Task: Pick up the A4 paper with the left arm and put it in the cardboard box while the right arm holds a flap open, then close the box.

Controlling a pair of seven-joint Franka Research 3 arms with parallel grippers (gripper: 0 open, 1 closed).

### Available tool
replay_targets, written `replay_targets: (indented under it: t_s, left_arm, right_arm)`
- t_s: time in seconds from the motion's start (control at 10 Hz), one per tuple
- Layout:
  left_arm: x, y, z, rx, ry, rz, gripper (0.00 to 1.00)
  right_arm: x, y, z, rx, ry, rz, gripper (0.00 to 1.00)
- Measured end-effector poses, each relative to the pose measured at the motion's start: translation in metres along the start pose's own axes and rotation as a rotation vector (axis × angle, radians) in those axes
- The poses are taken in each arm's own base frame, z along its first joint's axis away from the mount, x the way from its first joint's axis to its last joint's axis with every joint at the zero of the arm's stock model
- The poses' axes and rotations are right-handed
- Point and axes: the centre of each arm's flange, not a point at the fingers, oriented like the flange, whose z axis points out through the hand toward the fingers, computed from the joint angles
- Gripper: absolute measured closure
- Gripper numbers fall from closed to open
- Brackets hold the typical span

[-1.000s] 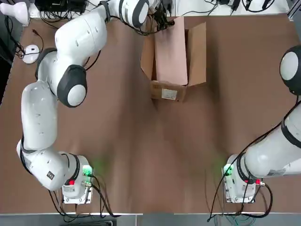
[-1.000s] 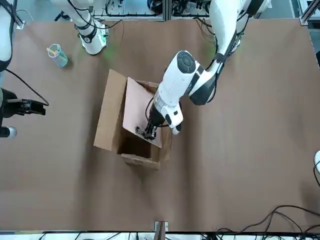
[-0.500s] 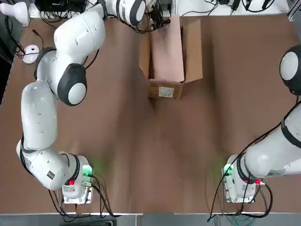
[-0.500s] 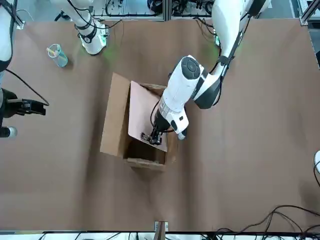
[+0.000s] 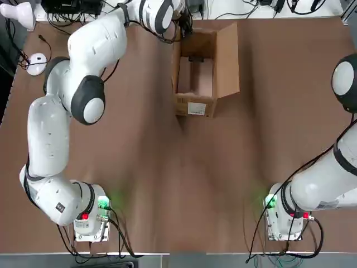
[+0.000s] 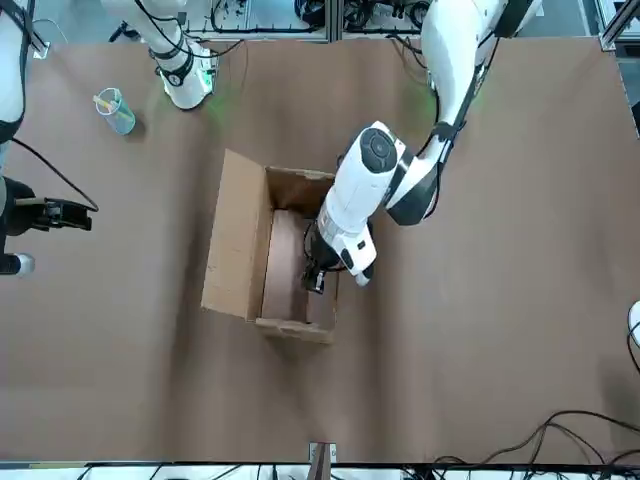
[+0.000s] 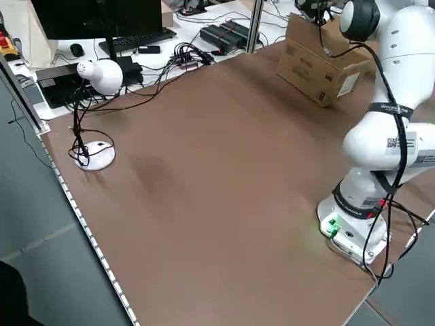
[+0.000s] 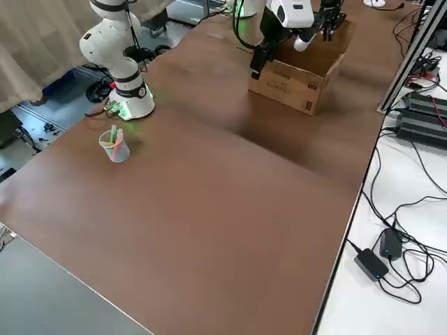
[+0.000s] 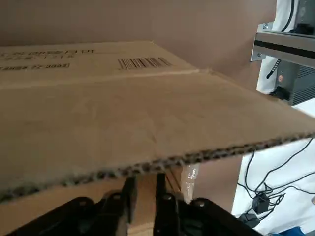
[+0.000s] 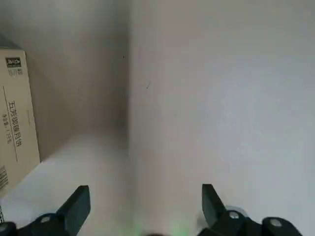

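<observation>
The right gripper (image 10: 142, 216) hangs open, well apart. Farther out, the left gripper (image 6: 314, 280), jaws nearly closed and seemingly holding something, sits at the cardboard box (image 5: 198, 106) rim. The A4 paper (image 5: 196, 79) lies inside, long axis along the box, 1 flap upright.

At the top of the frame my left arm (image 8: 293, 14) bends over the cardboard box (image 8: 297, 73), its black wrist reaching down at the box's open top. The box's printed side faces the lower left. In the upper left stands my right arm (image 8: 115, 42), its base lit green. A clear cup (image 8: 114, 145) holding sticks sits just below that base.
</observation>
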Motion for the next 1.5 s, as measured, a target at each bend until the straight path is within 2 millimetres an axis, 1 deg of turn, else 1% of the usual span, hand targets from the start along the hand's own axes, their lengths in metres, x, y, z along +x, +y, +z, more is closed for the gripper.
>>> replay_targets:
  t_s: [0.1,0.2,0.3,0.4,0.5,0.6,0.7,0.8,0.9,1.0,1.1,1.2,1.3,1.4,1.5]
  left_arm:
    - [0.000,0.001,-0.002,-0.004,-0.002,0.001,0.54]
    - [-0.002,0.005,-0.008,-0.014,-0.006,0.004,0.41]
    - [-0.007,0.009,-0.025,-0.023,-0.011,0.008,0.26]
    - [-0.015,0.014,-0.054,-0.019,-0.010,0.015,0.13]
    - [-0.019,0.018,-0.093,-0.008,0.001,0.019,0.01]
    - [-0.013,0.023,-0.133,0.012,0.025,0.011,0.00]
    - [0.004,0.028,-0.167,0.049,0.061,0.026,0.00]
    - [0.024,0.031,-0.187,0.096,0.091,0.068,0.00]
    - [0.044,0.034,-0.196,0.145,0.102,0.123,0.00]
    - [0.065,0.035,-0.195,0.204,0.103,0.177,0.03]
    - [0.083,0.033,-0.184,0.261,0.090,0.206,0.04]
    - [0.095,0.030,-0.163,0.310,0.072,0.218,0.13]
    - [0.103,0.024,-0.133,0.362,0.053,0.222,0.17]
    - [0.107,0.017,-0.103,0.408,0.028,0.215,0.22]
    - [0.108,0.011,-0.078,0.444,0.006,0.206,0.36]
  right_arm:
    - [0.000,0.000,0.000,0.000,0.000,0.000,0.00]
    - [0.000,0.000,0.000,0.000,0.000,0.000,0.00]
    - [0.000,0.000,0.000,0.000,0.000,-0.001,0.00]
    - [0.000,-0.001,0.000,0.000,0.000,-0.001,0.00]
    - [0.000,-0.001,0.000,0.000,-0.001,-0.002,0.00]
    - [0.000,-0.002,0.001,0.001,-0.005,-0.004,0.00]
    - [0.000,-0.006,0.005,0.002,-0.018,-0.011,0.01]
    - [0.000,-0.012,0.013,0.003,-0.040,-0.021,0.04]
    - [0.001,-0.021,0.024,0.000,-0.065,-0.023,0.11]
    - [0.002,-0.034,0.038,-0.005,-0.097,-0.008,0.29]
    - [0.002,-0.049,0.054,-0.013,-0.130,0.004,0.36]
    - [0.001,-0.063,0.067,-0.022,-0.156,0.000,0.37]
    - [0.000,-0.074,0.075,-0.029,-0.175,-0.008,0.39]
    - [-0.002,-0.083,0.083,-0.032,-0.193,-0.018,0.46]
    - [-0.003,-0.092,0.092,-0.021,-0.219,-0.028,0.52]
